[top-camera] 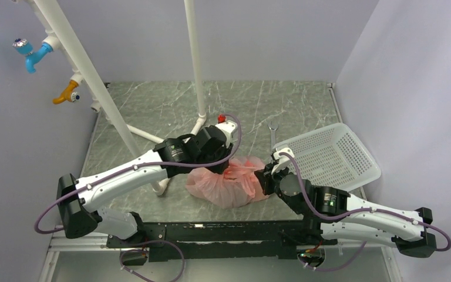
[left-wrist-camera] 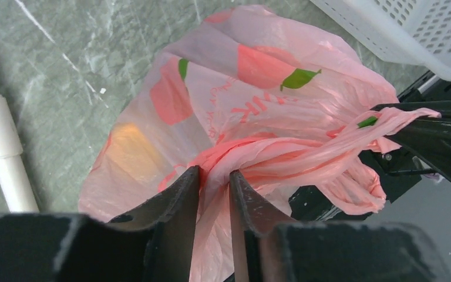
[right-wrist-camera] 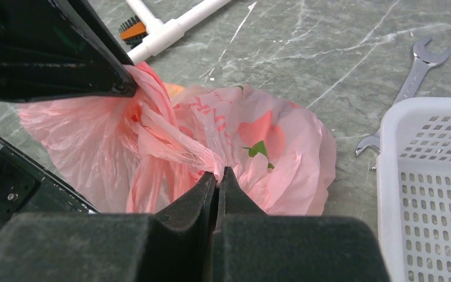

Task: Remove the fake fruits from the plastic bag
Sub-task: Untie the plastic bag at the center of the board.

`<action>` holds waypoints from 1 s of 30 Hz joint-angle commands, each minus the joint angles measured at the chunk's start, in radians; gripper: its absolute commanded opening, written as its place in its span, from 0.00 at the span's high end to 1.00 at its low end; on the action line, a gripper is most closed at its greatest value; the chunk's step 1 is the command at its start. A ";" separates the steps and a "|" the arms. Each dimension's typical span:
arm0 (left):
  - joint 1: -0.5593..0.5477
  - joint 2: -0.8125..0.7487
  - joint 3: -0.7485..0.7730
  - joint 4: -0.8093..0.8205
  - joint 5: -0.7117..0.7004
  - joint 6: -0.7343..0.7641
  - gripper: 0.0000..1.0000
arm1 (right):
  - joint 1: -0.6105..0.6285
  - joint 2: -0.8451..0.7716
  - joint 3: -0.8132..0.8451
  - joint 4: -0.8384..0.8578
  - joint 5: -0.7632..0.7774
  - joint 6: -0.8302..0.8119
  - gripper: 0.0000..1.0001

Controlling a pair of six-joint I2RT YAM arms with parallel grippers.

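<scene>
The pink plastic bag [top-camera: 230, 183] lies crumpled on the table between the two arms. It also shows in the left wrist view [left-wrist-camera: 258, 94] and the right wrist view [right-wrist-camera: 270, 141]. My left gripper [left-wrist-camera: 214, 174] is shut on a bunched fold of the bag near its handles. My right gripper [right-wrist-camera: 218, 174] is shut on another twisted strip of the bag. The film is stretched between the two grippers. A yellow-orange fruit [left-wrist-camera: 130, 151] glows through the film; a bit of orange [right-wrist-camera: 174, 89] peeks out. The other fruits are hidden inside.
A white mesh basket [top-camera: 335, 155] stands tilted to the right of the bag. A metal spanner [top-camera: 272, 134] lies behind it. A white pipe frame [top-camera: 197, 64] stands behind the left arm, with an orange-and-black brush [right-wrist-camera: 131, 28] near its foot.
</scene>
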 commanded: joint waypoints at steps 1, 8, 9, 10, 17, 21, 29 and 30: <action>0.017 -0.081 -0.019 0.013 -0.107 -0.048 0.78 | -0.002 -0.014 0.050 -0.009 0.029 0.010 1.00; 0.018 -0.294 -0.097 -0.072 -0.379 -0.238 1.00 | -0.021 0.055 0.097 -0.139 0.186 0.165 1.00; 0.018 -0.333 -0.123 -0.056 -0.386 -0.245 1.00 | -0.042 0.079 0.117 -0.193 0.210 0.211 1.00; 0.019 -0.373 -0.150 -0.035 -0.391 -0.251 1.00 | -0.075 0.107 0.132 -0.228 0.211 0.241 1.00; 0.025 -0.552 -0.286 0.073 -0.377 -0.281 1.00 | -0.509 0.205 0.113 -0.172 -0.251 0.115 1.00; 0.027 -0.558 -0.307 0.076 -0.335 -0.293 1.00 | -0.511 0.176 0.123 -0.149 -0.372 0.055 0.73; 0.027 -0.576 -0.364 0.152 -0.190 -0.295 1.00 | -0.509 0.153 0.247 -0.177 -0.490 -0.056 0.23; 0.026 -0.582 -0.369 0.153 -0.176 -0.295 1.00 | -0.509 0.163 0.265 -0.179 -0.496 -0.060 0.20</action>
